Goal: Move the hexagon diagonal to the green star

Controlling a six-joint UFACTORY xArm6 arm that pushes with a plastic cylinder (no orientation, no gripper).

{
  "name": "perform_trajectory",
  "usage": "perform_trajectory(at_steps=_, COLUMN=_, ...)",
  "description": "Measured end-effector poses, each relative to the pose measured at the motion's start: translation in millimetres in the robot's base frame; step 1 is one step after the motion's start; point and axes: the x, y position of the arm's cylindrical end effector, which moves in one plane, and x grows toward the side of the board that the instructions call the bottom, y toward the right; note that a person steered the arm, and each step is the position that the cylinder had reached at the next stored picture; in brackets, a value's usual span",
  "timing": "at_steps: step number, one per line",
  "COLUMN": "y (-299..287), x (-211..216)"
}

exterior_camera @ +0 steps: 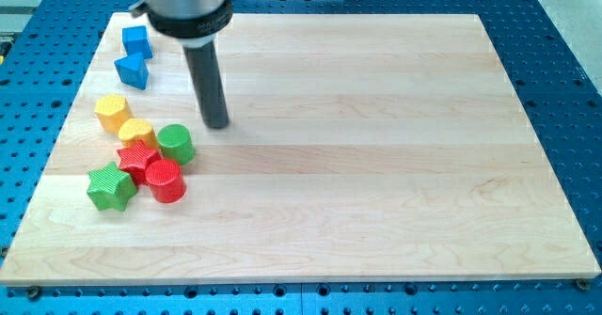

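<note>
The yellow hexagon (112, 113) lies near the board's left edge. A second yellow block (138, 133), shape unclear, sits just right and below it. The green star (112, 186) is the lowest block at the left, below the hexagon, with the red star (138, 158) between them. A green cylinder (175, 144) and a red cylinder (164, 181) sit on the right side of the cluster. My tip (217, 124) rests on the board to the right of the cluster, a short gap right of and slightly above the green cylinder, touching no block.
A blue cube (137, 40) and a blue triangular block (132, 70) lie at the upper left of the wooden board (376, 165). A blue perforated table surrounds the board. The arm's dark housing (183, 5) hangs over the top left.
</note>
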Motion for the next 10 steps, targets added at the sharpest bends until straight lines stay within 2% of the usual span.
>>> perform_trajectory(at_steps=1, y=-12, x=-36)
perform_trajectory(at_steps=7, y=-140, x=-30)
perform_trajectory(at_steps=9, y=-147, x=-9)
perform_trajectory(at_steps=10, y=-119, x=-18)
